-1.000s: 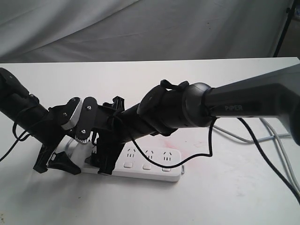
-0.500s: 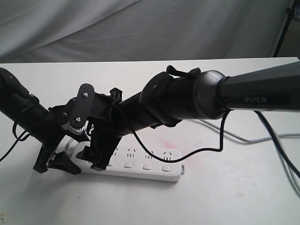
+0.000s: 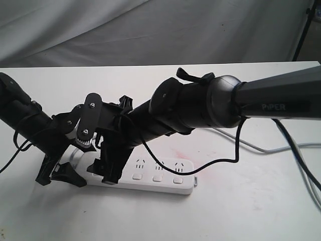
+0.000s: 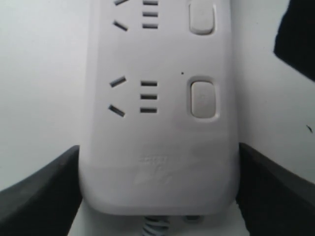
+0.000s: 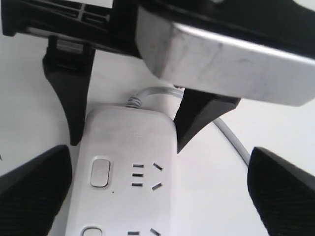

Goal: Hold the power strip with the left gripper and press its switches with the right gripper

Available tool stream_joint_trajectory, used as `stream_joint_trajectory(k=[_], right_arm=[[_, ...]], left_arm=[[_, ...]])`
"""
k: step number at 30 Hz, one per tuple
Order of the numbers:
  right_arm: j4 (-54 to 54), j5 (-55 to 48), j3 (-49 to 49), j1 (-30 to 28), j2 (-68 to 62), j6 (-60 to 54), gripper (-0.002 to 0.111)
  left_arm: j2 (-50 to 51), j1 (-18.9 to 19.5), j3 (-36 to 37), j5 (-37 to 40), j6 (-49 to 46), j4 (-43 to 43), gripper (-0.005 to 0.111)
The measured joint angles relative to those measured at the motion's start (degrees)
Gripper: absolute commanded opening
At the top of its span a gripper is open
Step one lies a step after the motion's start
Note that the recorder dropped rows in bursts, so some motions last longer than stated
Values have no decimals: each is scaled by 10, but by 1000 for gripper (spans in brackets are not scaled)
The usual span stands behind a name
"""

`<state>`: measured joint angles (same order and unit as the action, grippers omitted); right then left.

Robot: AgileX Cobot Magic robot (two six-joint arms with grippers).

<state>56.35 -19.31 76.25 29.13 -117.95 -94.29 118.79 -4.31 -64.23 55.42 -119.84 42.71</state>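
Power strip [image 3: 165, 176] lies flat on the white table [image 3: 241, 211], lengthwise across the near left-centre of the exterior view. Its right half is bare and its left half is hidden under both arms. Three socket groups are visible there, each with a square switch [image 3: 157, 178] on the near edge. The left wrist view shows the cord end of the power strip [image 4: 157, 123] with two sockets and two switches [image 4: 203, 98]; neither can be read as on or off. A grey cord [image 5: 147, 93] leaves the rounded end and curves away over the table. Left gripper [image 3: 57, 176] sits at that cord end, its jaws closed in against the two long sides of the strip. Its black fingers [image 4: 39, 196] meet the casing on either side, and the right wrist camera shows the same clamp. Right gripper [image 3: 106, 173] reaches across from the right and hangs just beside the left one, pointed down at the strip's near edge. Its jaws are spread wide with nothing between them but the strip below [image 5: 128, 147]. One finger [image 5: 34, 187] stands close to the end switch [image 5: 100, 172]; contact cannot be told. A black cable [image 3: 220, 161] droops from the right arm. A faint pink stain [image 3: 185, 153] marks the table behind the strip. Grey cloth [image 3: 150, 30] hangs behind.
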Motion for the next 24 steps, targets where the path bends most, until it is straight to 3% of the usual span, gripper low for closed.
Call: stream_joint_trajectory(k=[24], right_arm=[[-87,-38,0,-32,0,62,88]], left_arm=[[0,0,0,0,0,0,0]])
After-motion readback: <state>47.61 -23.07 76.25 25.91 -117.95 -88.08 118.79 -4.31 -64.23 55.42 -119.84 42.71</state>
